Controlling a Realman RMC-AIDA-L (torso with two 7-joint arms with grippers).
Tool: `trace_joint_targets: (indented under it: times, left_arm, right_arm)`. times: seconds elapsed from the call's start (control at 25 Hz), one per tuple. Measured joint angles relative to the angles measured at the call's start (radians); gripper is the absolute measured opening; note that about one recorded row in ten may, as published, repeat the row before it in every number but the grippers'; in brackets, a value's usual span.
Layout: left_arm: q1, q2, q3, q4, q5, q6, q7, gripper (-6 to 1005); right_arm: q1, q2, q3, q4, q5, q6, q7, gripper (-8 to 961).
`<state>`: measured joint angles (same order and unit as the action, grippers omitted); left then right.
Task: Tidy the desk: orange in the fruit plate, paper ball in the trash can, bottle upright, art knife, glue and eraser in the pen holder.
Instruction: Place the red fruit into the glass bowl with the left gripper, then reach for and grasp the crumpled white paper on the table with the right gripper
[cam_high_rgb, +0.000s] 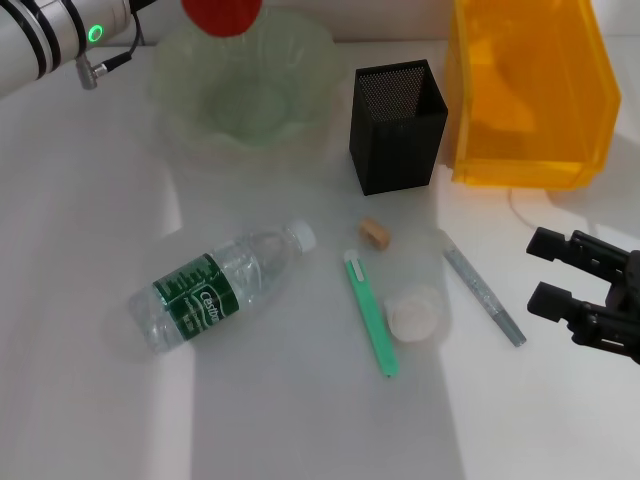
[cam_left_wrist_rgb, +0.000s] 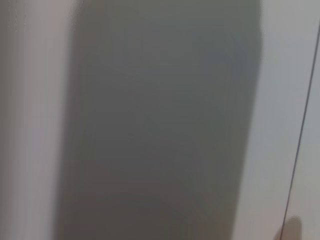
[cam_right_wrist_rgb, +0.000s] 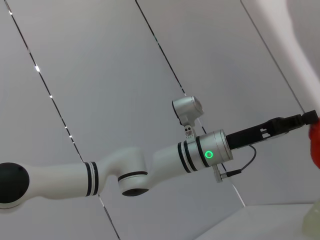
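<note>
White desk (cam_high_rgb: 80, 420), sunlit patches, grey panelled wall (cam_right_wrist_rgb: 100, 75) behind

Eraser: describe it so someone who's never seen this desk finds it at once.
Start at the black mesh pen holder in the middle of the far side of the desk, beside the yellow-orange trash can. Just in front of it, toward the robot, lies the eraser, near the top end of the green art knife. It is the smallest item, a tan cork-like stub, unlike the larger white paper ball nearby.
</note>
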<state>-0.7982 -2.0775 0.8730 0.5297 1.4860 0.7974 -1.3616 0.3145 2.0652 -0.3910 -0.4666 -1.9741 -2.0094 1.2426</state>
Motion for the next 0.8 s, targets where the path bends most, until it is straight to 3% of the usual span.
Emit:
trace_joint_targets:
  times: [0.28, 0.4, 0.6, 0.64, 0.8]
  left_arm:
    - [0.010, 0.000, 0.000, -0.011, -0.039, -0.006, 0.011, 255]
    - [0.033, 0.004, -0.001, -0.002, -0.049, 0.063, 0.004, 321]
    - [0.112, 0.014, -0.003, 0.042, -0.057, 0.367, 0.006, 430]
    - [0.155, 0.017, 0.002, 0.078, -0.042, 0.487, 0.017, 469]
    - [0.236, 0.038, 0.018, 0.148, 0.045, 0.742, 0.036, 627]
  right_arm:
    - [0.003, 0.002, 0.000, 0.003, 0.000, 0.009, 0.000, 824]
    - [0.010, 0.006, 0.001, 0.004, 0.000, 0.011, 0.000, 824]
    - [0.014, 0.007, 0.038, 0.002, 0.012, 0.008, 0.003, 824]
    - [0.013, 0.006, 0.064, 0.000, 0.013, 0.002, 0.007, 823]
    - [-0.002, -0.008, 0.256, -0.024, 0.079, -0.074, 0.055, 823]
